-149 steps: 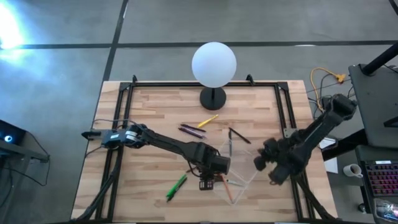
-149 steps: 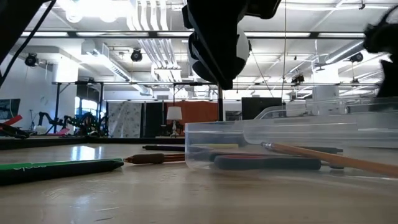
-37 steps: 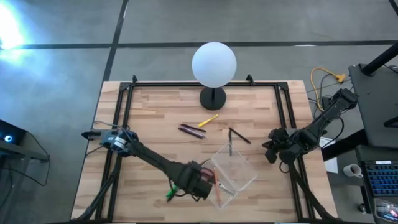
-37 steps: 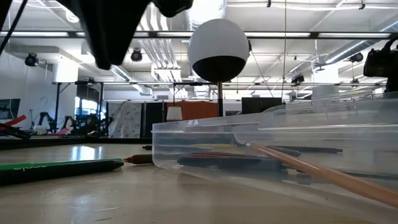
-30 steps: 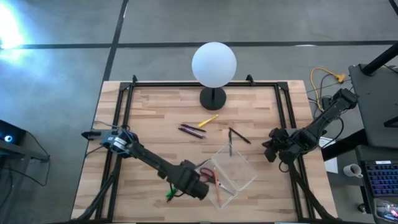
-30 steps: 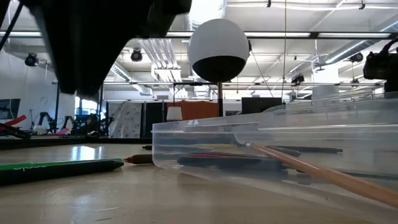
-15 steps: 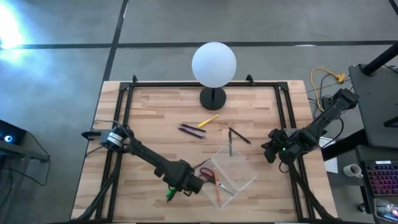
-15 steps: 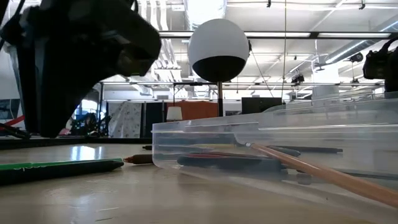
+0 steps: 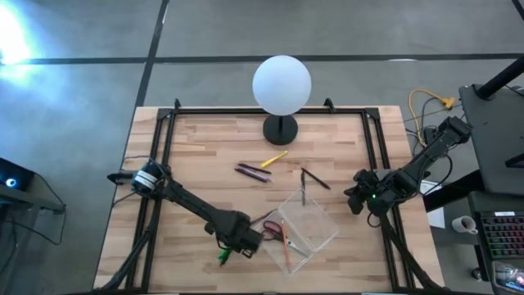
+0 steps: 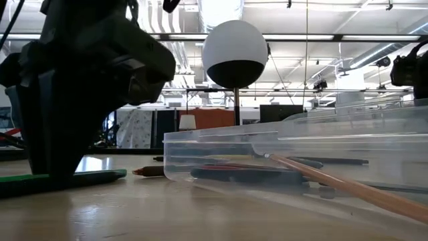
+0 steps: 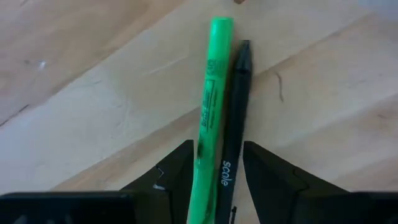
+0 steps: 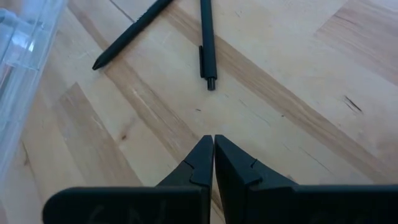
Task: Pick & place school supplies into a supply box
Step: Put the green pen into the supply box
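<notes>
Flanking green marker (image 11: pixel 210 112), black pen (image 11: pixel 234 118) alongside, left gripper (image 11: pixel 214 168)

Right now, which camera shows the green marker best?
The left wrist view: the green marker fills it, lying beside a black pen between the left tool fingers. The high view shows a green sliver under the arm; the low view, a dark strip; the right wrist view, nothing.

the left arm stretches low from the counter's left edge toward its near middle, wrist bent down, and the left gripper (image 11: pixel 214 180) is pressed to the surface, its two dark fingers (image 11: pixel 177 171) parted only narrowly. the right arm is folded back at the counter's right edge, and the right gripper (image 12: pixel 214 149) hangs above the wood with its fingertips (image 12: pixel 202 152) touching each other, holding nothing.
</notes>
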Tool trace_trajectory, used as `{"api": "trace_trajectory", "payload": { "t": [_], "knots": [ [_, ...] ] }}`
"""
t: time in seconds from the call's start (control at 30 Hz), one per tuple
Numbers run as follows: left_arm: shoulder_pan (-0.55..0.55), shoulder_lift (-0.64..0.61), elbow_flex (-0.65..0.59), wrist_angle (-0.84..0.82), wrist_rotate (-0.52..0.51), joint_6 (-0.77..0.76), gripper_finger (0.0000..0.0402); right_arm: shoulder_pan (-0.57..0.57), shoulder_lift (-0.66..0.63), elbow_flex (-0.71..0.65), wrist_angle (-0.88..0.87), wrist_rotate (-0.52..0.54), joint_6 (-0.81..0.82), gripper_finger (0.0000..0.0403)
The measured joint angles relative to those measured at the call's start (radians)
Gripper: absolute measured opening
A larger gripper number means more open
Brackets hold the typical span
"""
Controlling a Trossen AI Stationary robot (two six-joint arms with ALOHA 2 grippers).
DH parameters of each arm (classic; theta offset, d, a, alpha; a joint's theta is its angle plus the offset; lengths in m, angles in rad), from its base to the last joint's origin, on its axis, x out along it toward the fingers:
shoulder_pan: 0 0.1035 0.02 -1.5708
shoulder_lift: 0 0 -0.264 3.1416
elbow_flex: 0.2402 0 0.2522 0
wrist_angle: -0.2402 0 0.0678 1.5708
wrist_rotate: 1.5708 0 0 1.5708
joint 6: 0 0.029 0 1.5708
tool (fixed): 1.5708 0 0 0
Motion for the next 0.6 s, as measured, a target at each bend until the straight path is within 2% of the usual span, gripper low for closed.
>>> {"api": "trace_trajectory", "payload": {
  "t": [0.6],
  "knots": [
    [0.000,-0.065,-0.019,-0.007,0.005,0.012,0.0123,0.000,0.065,0.000,0.001,-0.004,0.018,0.0009]
  ]
}}
